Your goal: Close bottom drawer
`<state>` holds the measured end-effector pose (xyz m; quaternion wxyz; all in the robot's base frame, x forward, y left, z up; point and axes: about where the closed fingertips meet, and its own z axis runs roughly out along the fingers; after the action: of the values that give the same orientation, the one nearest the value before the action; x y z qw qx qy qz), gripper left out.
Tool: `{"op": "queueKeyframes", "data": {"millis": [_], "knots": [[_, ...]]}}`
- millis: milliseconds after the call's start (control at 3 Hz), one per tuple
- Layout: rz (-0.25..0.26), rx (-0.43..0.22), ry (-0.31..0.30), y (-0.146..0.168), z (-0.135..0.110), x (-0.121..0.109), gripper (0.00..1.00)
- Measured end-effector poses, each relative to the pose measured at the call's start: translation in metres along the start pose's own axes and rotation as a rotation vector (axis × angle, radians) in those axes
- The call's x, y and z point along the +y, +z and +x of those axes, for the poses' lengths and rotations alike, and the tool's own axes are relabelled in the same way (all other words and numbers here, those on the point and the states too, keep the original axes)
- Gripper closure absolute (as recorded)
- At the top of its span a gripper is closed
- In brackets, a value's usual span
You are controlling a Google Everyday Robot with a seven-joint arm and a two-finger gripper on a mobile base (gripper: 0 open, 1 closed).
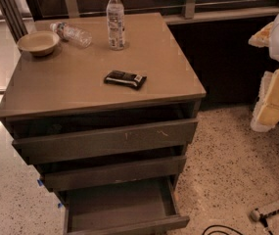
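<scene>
The bottom drawer (122, 204) is the lowest of three dark grey-brown drawers in a cabinet. It stands pulled far out, with its shallow empty tray showing and its slim front panel (129, 226) at the picture's lower edge. The middle drawer front (114, 173) and the taller, scratched top drawer front (104, 141) are each out a little. My gripper (264, 35), white and pale yellow with the arm, is at the right edge, high up and well to the right of the cabinet, touching nothing.
On the cabinet top (56, 82) are a bowl (37, 42), a lying bottle (73, 33), an upright bottle (115, 21) and a dark packet (125, 79). A black cable (222, 229) and a white object (273, 210) lie on the speckled floor at the right.
</scene>
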<state>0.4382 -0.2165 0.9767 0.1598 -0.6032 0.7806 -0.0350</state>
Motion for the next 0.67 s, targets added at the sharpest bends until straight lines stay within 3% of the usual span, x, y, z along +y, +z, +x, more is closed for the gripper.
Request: {"op": "queueKeyframes", "data": {"millis": [333,667], "knots": [[0.0,0.0,0.0,0.0,0.0,0.0,0.0],[-0.013,-0.011,-0.001,0.018,0.004,0.011,0.19]]}}
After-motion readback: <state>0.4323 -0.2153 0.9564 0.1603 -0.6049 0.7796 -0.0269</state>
